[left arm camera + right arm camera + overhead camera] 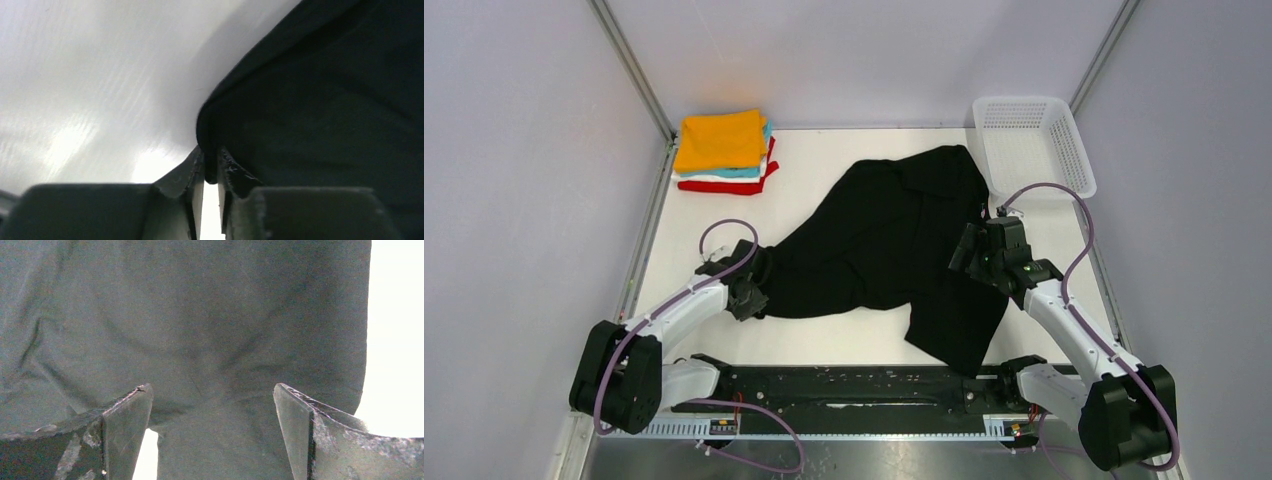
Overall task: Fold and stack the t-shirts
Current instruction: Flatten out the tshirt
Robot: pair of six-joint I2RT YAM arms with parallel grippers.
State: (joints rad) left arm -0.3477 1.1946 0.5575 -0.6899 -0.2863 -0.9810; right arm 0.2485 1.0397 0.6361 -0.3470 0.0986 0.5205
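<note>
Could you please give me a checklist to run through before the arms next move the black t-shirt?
1. Left claw shut on the black t-shirt edge: ok.
2. Right claw gripping cloth: not ok; open over the cloth.
3. Shirt spread flat: not ok; bunched, creased.
4. Folded stack apart from the shirt: ok.
5. Shirt clear of the basket: cannot tell; its far corner lies by the rim.

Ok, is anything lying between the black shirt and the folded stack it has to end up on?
Nothing visible. Only bare table separates the black shirt from the folded stack; the mesh basket sits on the opposite, right side.
</note>
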